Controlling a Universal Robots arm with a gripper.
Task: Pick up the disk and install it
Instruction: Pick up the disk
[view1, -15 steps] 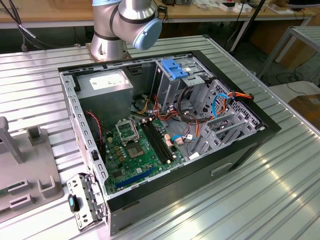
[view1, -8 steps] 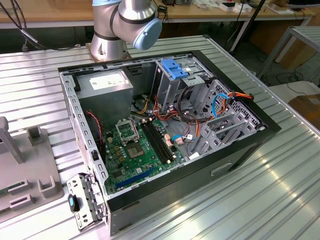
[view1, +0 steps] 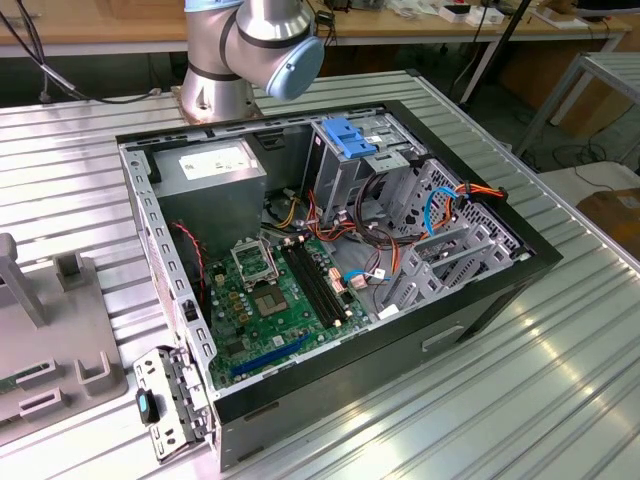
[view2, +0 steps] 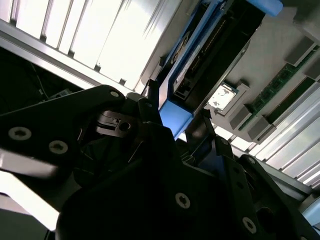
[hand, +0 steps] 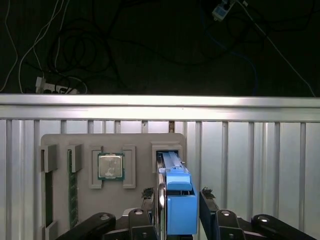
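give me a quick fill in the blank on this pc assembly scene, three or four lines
1. In the first wrist view, the disk stands on edge in a grey holder, and its plastic carrier is coloured ____.
2. The holder pocket next to the disk holds a square silver ____.
3. The gripper is nearest to the ____.
4. In the exterior view, the green board inside the open computer case is the ____.

Missing words: blue; processor; disk; motherboard.

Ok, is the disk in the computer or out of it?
Out: the disk stands on edge in the grey holder, the gripper straddling it.
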